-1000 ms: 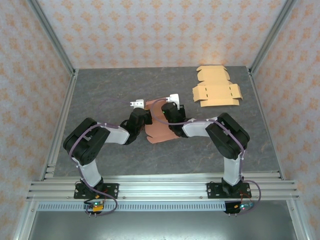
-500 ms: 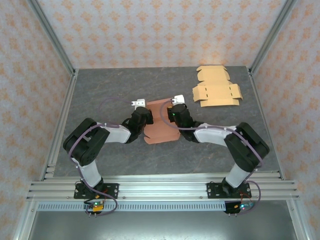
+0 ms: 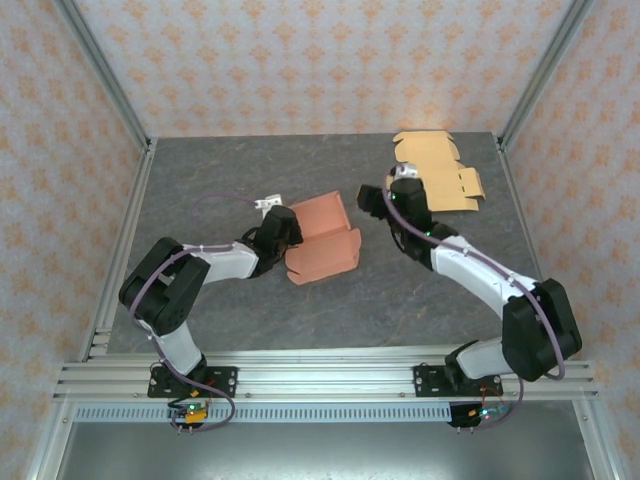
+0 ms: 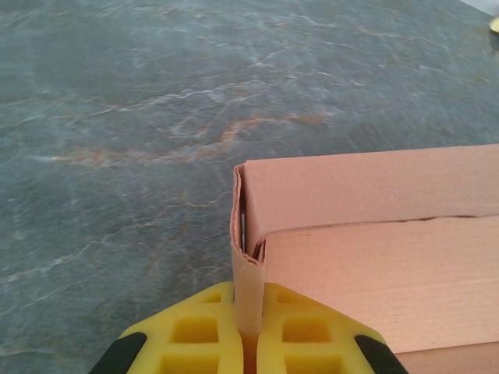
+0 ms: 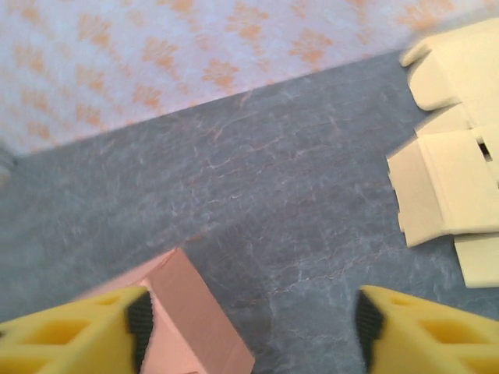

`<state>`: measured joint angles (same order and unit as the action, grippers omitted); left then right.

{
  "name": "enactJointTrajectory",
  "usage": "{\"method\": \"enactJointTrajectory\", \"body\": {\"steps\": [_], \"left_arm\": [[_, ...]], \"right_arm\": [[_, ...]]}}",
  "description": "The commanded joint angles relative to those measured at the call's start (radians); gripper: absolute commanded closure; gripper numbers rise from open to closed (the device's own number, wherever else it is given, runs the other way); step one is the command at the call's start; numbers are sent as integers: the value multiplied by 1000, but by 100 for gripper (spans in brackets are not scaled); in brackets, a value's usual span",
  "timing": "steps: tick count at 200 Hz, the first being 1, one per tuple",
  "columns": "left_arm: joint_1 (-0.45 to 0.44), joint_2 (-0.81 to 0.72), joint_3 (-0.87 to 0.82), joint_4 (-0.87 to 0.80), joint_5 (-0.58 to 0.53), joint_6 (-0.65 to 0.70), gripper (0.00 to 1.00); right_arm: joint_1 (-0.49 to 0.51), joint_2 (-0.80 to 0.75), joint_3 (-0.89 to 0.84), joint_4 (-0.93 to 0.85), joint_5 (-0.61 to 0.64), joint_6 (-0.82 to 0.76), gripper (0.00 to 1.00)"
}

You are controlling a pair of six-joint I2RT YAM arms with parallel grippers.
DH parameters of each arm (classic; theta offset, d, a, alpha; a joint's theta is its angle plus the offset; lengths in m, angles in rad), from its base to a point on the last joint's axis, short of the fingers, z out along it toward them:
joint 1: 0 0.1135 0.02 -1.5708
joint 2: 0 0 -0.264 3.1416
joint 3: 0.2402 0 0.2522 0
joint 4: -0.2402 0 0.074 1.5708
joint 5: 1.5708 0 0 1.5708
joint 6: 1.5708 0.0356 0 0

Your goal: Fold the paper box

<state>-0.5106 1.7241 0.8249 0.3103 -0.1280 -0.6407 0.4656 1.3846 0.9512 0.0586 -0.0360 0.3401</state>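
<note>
The paper box (image 3: 322, 243) is pinkish-orange cardboard, partly folded, lying mid-table. My left gripper (image 3: 284, 234) is at its left edge. In the left wrist view the yellow fingers (image 4: 195, 339) are shut on a thin upright flap (image 4: 249, 269) at the corner of the box (image 4: 374, 249). My right gripper (image 3: 382, 200) is apart from the box, up and to its right. In the right wrist view it (image 5: 253, 319) stands open with bare table between its fingers (image 5: 78, 331), and a corner of the box (image 5: 195, 312) shows beside the left finger.
A flat tan cardboard blank (image 3: 435, 172) lies at the back right, just beyond my right gripper, also seen as pale panels (image 5: 456, 183). Metal frame rails (image 3: 120, 250) and patterned walls bound the dark grey table (image 3: 200, 180).
My right gripper let go of the box, opened, and swung away to the back right. The box now lies spread wider, still held at its left edge by the left gripper.
</note>
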Motion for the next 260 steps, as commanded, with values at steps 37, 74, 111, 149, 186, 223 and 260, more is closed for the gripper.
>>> {"method": "enactJointTrajectory", "body": {"steps": [37,74,111,149,186,223,260], "left_arm": [[13,-71,67,-286,-82,-477,100],[14,-105,76,-362,-136,-693,100],[14,-111,128,-498,-175,-859,100],[14,-105,132,-473,-165,-913,100],[14,-94,112,-421,-135,-956,100],[13,-93,92,-360,-102,-975,100],[31,-126,-16,-67,4,-902,39]], "right_arm": [[77,-60,103,-407,-129,685,24],[102,-44,81,-381,-255,560,23],[116,32,203,-480,-329,445,23],[140,111,285,-506,-368,398,26],[150,216,376,-514,-420,376,42],[157,285,421,-505,-434,345,76],[154,313,492,-616,-323,194,96]]}}
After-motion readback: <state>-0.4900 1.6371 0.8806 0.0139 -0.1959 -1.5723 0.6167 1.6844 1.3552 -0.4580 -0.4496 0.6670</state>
